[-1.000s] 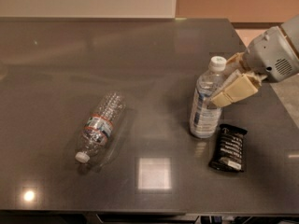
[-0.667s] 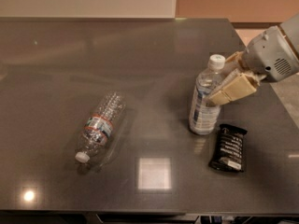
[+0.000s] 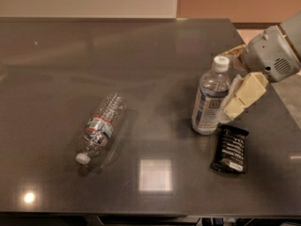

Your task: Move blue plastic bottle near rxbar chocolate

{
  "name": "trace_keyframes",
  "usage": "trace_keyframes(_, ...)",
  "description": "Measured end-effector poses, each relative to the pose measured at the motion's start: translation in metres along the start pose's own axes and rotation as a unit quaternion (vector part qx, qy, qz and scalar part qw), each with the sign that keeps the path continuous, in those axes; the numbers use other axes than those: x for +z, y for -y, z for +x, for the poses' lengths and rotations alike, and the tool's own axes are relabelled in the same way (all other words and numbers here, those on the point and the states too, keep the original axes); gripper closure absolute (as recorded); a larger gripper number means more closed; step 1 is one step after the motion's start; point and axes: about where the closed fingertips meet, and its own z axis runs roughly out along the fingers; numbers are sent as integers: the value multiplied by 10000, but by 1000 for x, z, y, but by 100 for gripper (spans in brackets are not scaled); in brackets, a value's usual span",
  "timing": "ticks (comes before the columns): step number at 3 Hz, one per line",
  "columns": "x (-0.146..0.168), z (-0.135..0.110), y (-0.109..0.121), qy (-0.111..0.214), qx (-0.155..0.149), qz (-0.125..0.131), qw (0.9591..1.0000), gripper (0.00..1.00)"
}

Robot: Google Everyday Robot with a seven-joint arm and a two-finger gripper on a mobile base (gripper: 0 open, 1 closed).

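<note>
The blue plastic bottle [image 3: 209,100] stands upright on the dark table, right of centre, with its white cap on top and a pale label with a small dark square. The rxbar chocolate [image 3: 230,148], a flat black bar with white lettering, lies just to the bottle's front right, close to its base. My gripper [image 3: 232,83] is at the bottle's right side and is open. Its near cream finger [image 3: 244,95] sits just beside the bottle's label, and the other finger [image 3: 235,52] shows behind the bottle's cap. The bottle stands on its own.
A ribbed clear bottle with a red-and-blue label [image 3: 101,126] lies on its side left of centre, cap toward the front. The table [image 3: 141,60] ends at its right edge just past my gripper. A bright light reflection [image 3: 154,174] shows near the front.
My gripper has opened wider, so its near finger no longer overlaps the bottle. The bottle and the bar have stayed in place.
</note>
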Motion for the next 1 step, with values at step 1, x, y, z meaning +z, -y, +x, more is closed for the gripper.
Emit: trace_keyframes(1, 0, 0, 0, 0, -1, 0, 10000, 0)
